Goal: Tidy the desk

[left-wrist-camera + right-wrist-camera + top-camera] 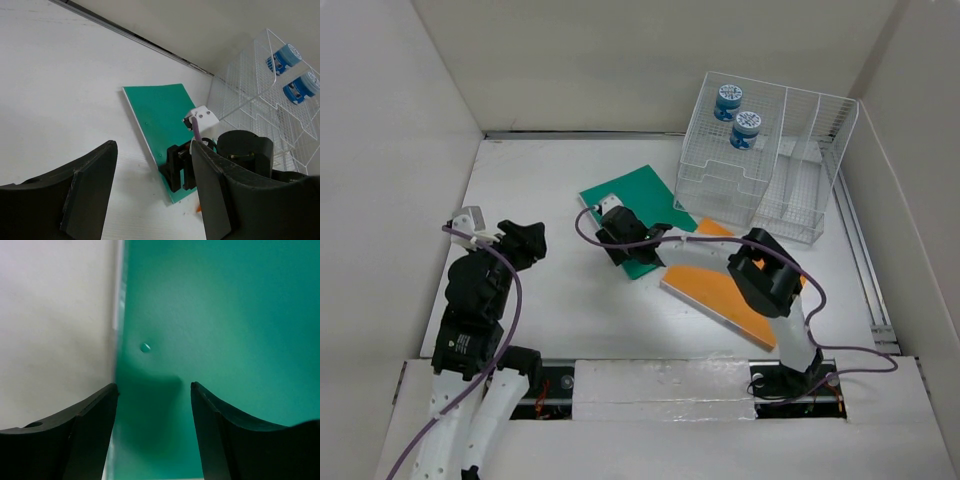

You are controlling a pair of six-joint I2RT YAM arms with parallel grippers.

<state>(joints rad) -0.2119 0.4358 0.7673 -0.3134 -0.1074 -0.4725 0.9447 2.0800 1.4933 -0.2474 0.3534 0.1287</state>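
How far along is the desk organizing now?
Done, it seems: blue jars sit in the wire rack. In hand: the right tool is open over the green notebook. Remaining: it and the orange notebook lie on the desk; the left tool is open, empty.

No writing is showing clearly enough to read. At about one o'clock on the desk (pixel 560 310), the upper blue jar (pixel 728 101) and the lower blue jar (pixel 746 129) in the wire rack (pixel 820 200) are showing round pale labels. Their print is coming out too small and blurred to make out.
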